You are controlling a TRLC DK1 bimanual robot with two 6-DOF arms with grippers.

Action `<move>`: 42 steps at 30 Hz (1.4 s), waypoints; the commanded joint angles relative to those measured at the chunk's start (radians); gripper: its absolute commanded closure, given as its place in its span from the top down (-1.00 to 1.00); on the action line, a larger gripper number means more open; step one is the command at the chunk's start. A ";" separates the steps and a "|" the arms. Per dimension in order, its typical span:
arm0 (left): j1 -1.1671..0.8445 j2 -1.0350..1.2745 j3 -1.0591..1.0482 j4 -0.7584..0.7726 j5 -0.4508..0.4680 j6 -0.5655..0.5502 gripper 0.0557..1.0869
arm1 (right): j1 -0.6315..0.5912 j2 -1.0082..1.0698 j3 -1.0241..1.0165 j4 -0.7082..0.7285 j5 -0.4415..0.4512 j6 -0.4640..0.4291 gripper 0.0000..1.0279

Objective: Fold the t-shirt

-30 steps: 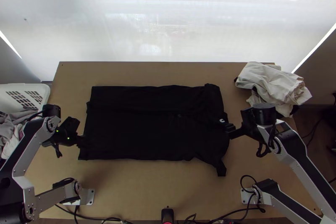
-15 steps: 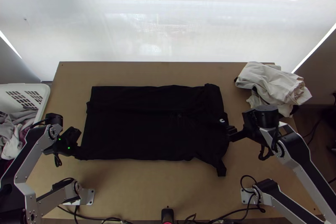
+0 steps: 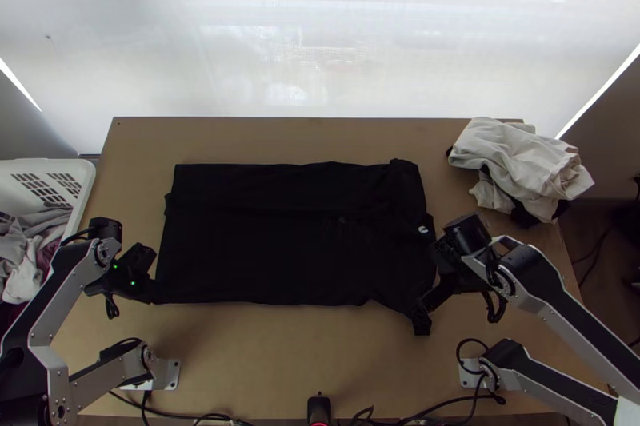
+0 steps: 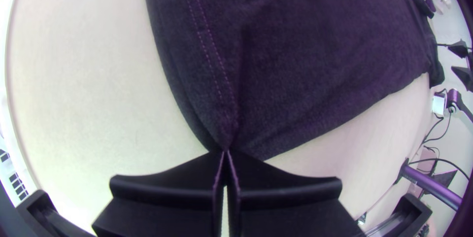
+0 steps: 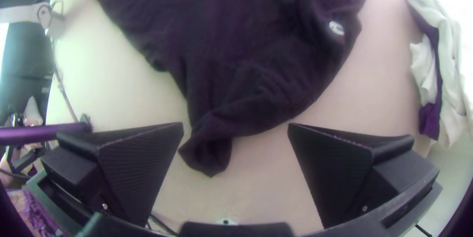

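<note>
Right claw (image 3: pixel 422 311) shifted beside t-shirt sleeve (image 5: pixel 211 152), spread wide

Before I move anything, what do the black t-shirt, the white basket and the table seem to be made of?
T-shirt: probably cotton knit, matte, with soft folds and stitched hem. Basket: likely smooth white plastic, with slots through its wall. Table: perhaps wooden board, evenly light brown.

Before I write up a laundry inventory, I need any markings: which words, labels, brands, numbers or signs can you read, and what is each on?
No word or number can be read.
Small white mark on the black t-shirt: too small and blurred to read.
White basket: dark slots, no lettering made out.
Pale cloth pile: no lettering made out.
</note>
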 commanded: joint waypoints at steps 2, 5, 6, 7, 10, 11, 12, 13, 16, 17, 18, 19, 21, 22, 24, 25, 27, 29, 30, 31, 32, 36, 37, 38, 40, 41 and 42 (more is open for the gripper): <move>-0.004 -0.006 0.000 0.017 0.002 -0.018 -0.93 | 0.115 0.091 0.002 -0.167 -0.052 -0.009 0.89; -0.004 -0.010 -0.002 0.021 0.002 -0.018 -0.93 | 0.129 0.114 0.013 -0.194 -0.060 -0.008 0.80; -0.004 -0.010 0.000 0.021 0.002 -0.018 -0.93 | 0.132 0.120 0.016 -0.201 -0.061 -0.008 0.80; -0.004 -0.010 0.001 0.023 0.002 -0.018 -0.93 | 0.135 0.128 0.016 -0.205 -0.061 -0.008 0.80; -0.007 -0.008 0.004 0.024 0.002 -0.016 -0.93 | 0.147 0.163 0.015 -0.207 -0.061 -0.011 0.66; -0.011 -0.008 0.004 0.026 0.002 -0.016 -0.93 | 0.152 0.179 0.015 -0.207 -0.061 -0.011 0.66; -0.014 -0.006 0.007 0.026 0.002 -0.016 -0.93 | 0.156 0.197 0.016 -0.207 -0.061 -0.011 0.66; -0.017 -0.005 0.010 0.027 0.002 -0.018 -0.93 | 0.162 0.217 0.016 -0.205 -0.061 -0.011 0.66; -0.024 -0.002 0.018 0.027 0.002 -0.019 -0.93 | 0.181 0.263 0.012 -0.181 -0.063 -0.008 0.66; -0.024 0.000 0.021 0.027 0.002 -0.021 -0.93 | 0.190 0.277 0.010 -0.173 -0.063 -0.005 0.66; -0.022 0.001 0.021 0.027 0.002 -0.021 -0.93 | 0.198 0.289 0.010 -0.167 -0.064 -0.003 0.66; -0.022 0.001 0.021 0.029 0.002 -0.021 -0.93 | 0.208 0.301 0.010 -0.162 -0.064 0.000 0.64; -0.022 0.001 0.020 0.029 0.002 -0.021 -0.93 | 0.218 0.314 0.007 -0.144 -0.069 0.004 0.46; -0.022 0.001 0.017 0.030 0.002 -0.021 -0.93 | 0.218 0.318 0.005 -0.136 -0.072 0.004 0.36; -0.021 0.001 0.012 0.030 0.002 -0.021 -0.93 | 0.218 0.324 -0.002 -0.119 -0.075 0.004 0.17; -0.019 0.001 0.010 0.030 0.002 -0.021 -0.93 | 0.216 0.324 -0.008 -0.107 -0.075 0.004 0.05; -0.019 0.000 0.007 0.032 0.002 -0.021 -0.93 | 0.214 0.323 -0.019 -0.089 -0.073 0.004 -0.22; -0.019 0.000 0.007 0.032 0.002 -0.021 -0.93 | 0.204 0.318 -0.033 -0.067 -0.073 0.003 -0.57; -0.019 -0.002 0.007 0.032 0.002 -0.021 -0.93 | 0.196 0.314 -0.038 -0.059 -0.073 0.000 -0.74; -0.019 -0.002 0.009 0.032 0.002 -0.019 -0.93 | 0.185 0.309 -0.042 -0.052 -0.073 -0.002 -0.91; -0.019 -0.002 0.010 0.032 0.002 -0.019 -0.93 | 0.179 0.303 -0.044 -0.049 -0.072 -0.002 -0.95; -0.017 -0.003 0.020 0.030 0.001 -0.015 -0.93 | 0.147 0.278 -0.035 -0.049 -0.072 -0.005 -0.95; -0.017 -0.003 0.026 0.030 0.001 -0.015 -0.93 | 0.135 0.272 -0.030 -0.049 -0.072 -0.008 -0.95; -0.016 -0.003 0.030 0.030 0.001 -0.015 -0.93 | 0.124 0.266 -0.025 -0.049 -0.072 -0.009 -0.95; -0.013 -0.005 0.044 0.027 0.001 -0.013 -0.93 | 0.087 0.255 -0.012 -0.049 -0.070 -0.023 -0.95; -0.013 -0.005 0.055 0.026 0.002 -0.015 -0.93 | 0.061 0.249 -0.001 -0.049 -0.072 -0.032 -0.95; -0.010 -0.005 0.064 0.024 0.002 -0.015 -0.93 | 0.037 0.248 0.010 -0.049 -0.072 -0.043 -0.95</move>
